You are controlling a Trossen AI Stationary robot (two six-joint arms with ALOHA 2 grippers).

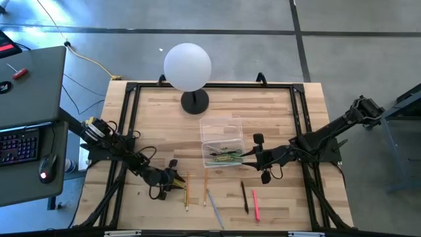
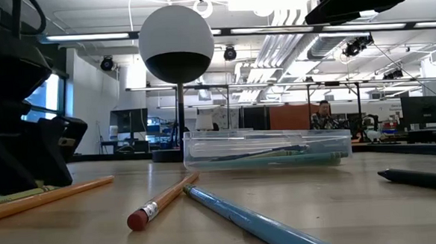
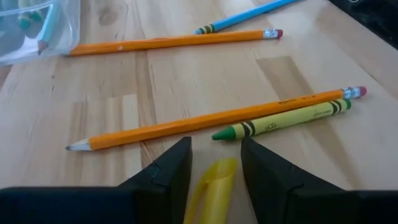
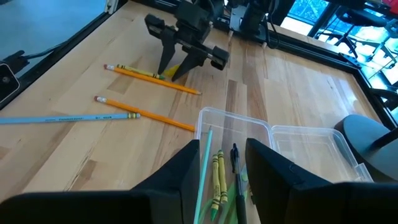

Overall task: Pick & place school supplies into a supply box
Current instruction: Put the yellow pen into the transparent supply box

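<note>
At table centre | supply box (image 1: 222, 141) open | crayons (image 4: 219, 174), pens inside

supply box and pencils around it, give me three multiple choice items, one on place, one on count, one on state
1. Where is the left hand?
A. over the supply box
B. low at the table by an orange pencil and a green crayon
C. beside the globe lamp

2. How many pencils with pink erasers show in the left wrist view?
A. two
B. four
C. none

3. What state is the supply box in?
A. lid shut, empty
C. tipped on its side
B. open, with supplies inside

Answers: 1 B, the left wrist view has the orange pencil and green crayon just past its fingers. 2 A, that pencil and a second orange pencil both end in pink erasers. 3 B, the right wrist view looks down into the open box at crayons, with the right hand above it.
</note>
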